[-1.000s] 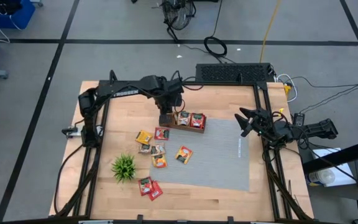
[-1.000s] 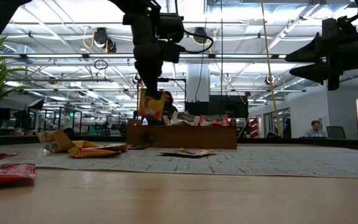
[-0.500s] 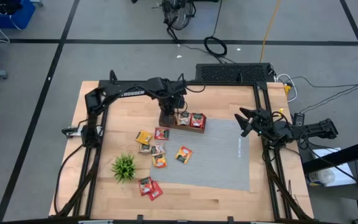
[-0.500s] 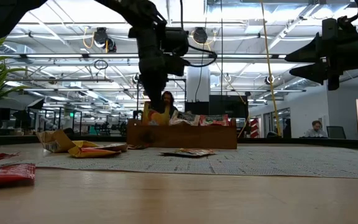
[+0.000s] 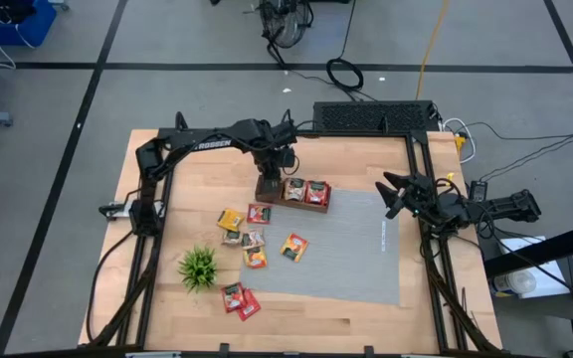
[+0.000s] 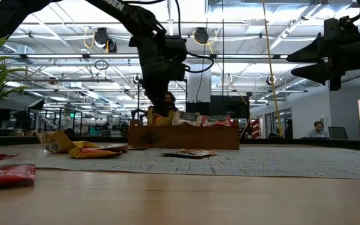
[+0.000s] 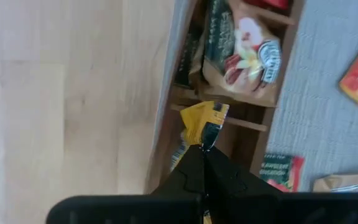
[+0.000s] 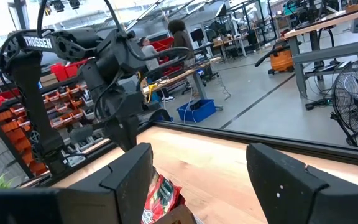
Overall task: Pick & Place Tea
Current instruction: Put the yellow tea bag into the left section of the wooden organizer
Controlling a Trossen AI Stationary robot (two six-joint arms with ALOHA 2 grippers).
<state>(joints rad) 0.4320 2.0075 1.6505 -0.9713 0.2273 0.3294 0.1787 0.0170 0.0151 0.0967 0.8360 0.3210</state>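
Packets first, nearest you: two red foil ones (image 5: 240,300) lie flat at the mat's front corner, beside the plant (image 5: 198,267) in its white pot. You have a loose cluster (image 5: 250,236) of orange, yellow and red squares past them, crinkled and glossy, some on the grey woven mat (image 5: 346,249), some on bare wood just off its edge. One orange packet (image 5: 293,247) sits apart on the mat.

Your left gripper (image 5: 266,182) is down over the left end of the wooden tray (image 5: 293,204), fingers pinched tight on a yellow packet (image 7: 202,121). The left wrist view shows that packet hanging over the tray's end compartment; you cannot tell whether it touches the slats. Other packets (image 5: 305,191) stand upright in the tray's next slots.

Your right gripper (image 5: 394,195) hovers at the mat's right edge, well apart from the tray, fingers spread wide and holding nothing.

Table (image 5: 177,308) is pale butcher-block, framed by black rails on both sides. The mat's right half lies bare. Beyond the far edge you see grey floor with black tape lines and cables; the low view looks into an open workshop with ceiling lights.
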